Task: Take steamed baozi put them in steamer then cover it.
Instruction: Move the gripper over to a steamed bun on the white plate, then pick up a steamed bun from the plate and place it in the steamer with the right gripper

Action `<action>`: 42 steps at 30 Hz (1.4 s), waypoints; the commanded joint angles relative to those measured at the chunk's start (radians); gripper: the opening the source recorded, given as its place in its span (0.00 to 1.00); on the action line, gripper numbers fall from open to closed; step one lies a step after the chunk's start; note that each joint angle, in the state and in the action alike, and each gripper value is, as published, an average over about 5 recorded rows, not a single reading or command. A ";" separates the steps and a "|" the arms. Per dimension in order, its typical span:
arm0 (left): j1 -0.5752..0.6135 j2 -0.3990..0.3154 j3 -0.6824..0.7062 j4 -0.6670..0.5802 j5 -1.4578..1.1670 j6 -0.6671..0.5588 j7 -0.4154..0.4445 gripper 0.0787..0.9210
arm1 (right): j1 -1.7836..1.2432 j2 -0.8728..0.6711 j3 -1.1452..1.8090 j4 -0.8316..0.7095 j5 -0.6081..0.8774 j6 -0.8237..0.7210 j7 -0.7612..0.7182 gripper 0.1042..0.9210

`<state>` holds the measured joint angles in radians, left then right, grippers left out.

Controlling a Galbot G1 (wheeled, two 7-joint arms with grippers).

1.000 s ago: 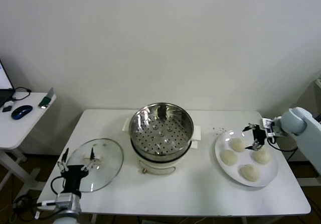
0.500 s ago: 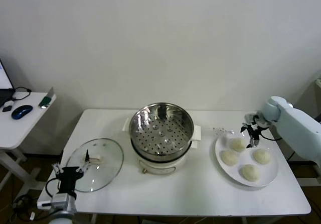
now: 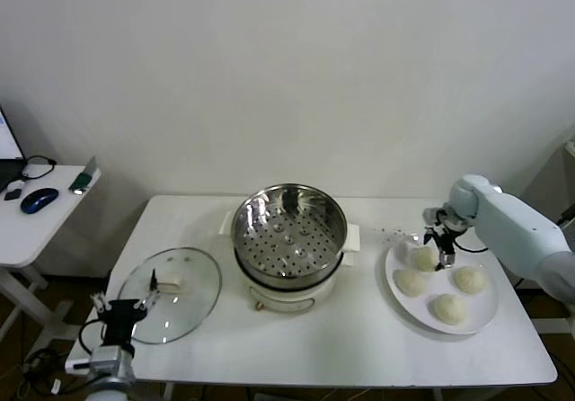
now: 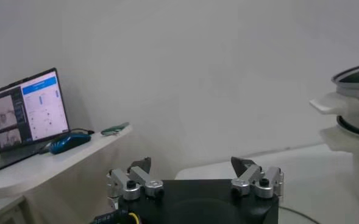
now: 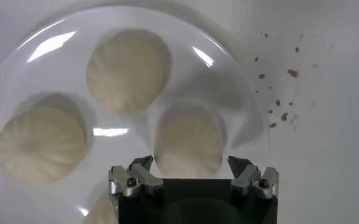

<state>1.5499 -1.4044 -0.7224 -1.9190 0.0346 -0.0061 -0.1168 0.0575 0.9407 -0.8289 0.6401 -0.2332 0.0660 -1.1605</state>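
The steel steamer (image 3: 289,237) with its perforated tray stands uncovered at the table's middle. The glass cover (image 3: 171,282) lies flat to its left. Four cream-white baozi sit on a white plate (image 3: 490,304) at the right; the far-left one (image 3: 420,259) lies under my right gripper (image 3: 440,245). In the right wrist view this gripper (image 5: 190,164) is open, and that baozi (image 5: 188,141) lies between the jaws, not touched. Two more baozi (image 5: 128,70) (image 5: 40,145) lie beyond on the plate (image 5: 228,79). My left gripper (image 3: 121,314) (image 4: 191,165) is open and empty at the front-left corner.
Dark crumbs (image 3: 392,233) lie on the table between steamer and plate. A side table (image 3: 36,217) at the far left carries a mouse (image 3: 39,200) and a laptop (image 4: 27,112). The steamer's edge (image 4: 355,103) shows in the left wrist view.
My right gripper has moved left across the plate, from between the far buns to over the far-left baozi. My left gripper has drawn back slightly toward the table's front edge.
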 commanded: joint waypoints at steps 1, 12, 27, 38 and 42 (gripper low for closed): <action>-0.001 0.004 -0.001 0.001 0.000 0.002 -0.002 0.88 | 0.006 0.024 -0.016 -0.041 -0.002 0.011 -0.005 0.87; -0.004 0.008 0.000 -0.003 0.001 0.006 -0.003 0.88 | 0.008 0.029 -0.010 -0.050 -0.010 0.023 -0.010 0.74; 0.010 0.005 -0.001 -0.016 0.001 0.003 -0.003 0.88 | 0.398 0.048 -0.319 0.077 0.231 0.215 -0.077 0.71; 0.029 0.001 0.011 -0.025 0.000 0.004 -0.018 0.88 | 0.695 0.305 -0.454 0.136 0.317 0.427 -0.141 0.72; 0.030 -0.001 0.016 -0.027 -0.003 0.009 -0.027 0.88 | 0.691 0.397 -0.425 0.179 0.243 0.494 -0.125 0.72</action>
<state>1.5784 -1.4045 -0.7062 -1.9454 0.0333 0.0009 -0.1353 0.5885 1.1565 -1.1846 0.7613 0.0094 0.4075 -1.2684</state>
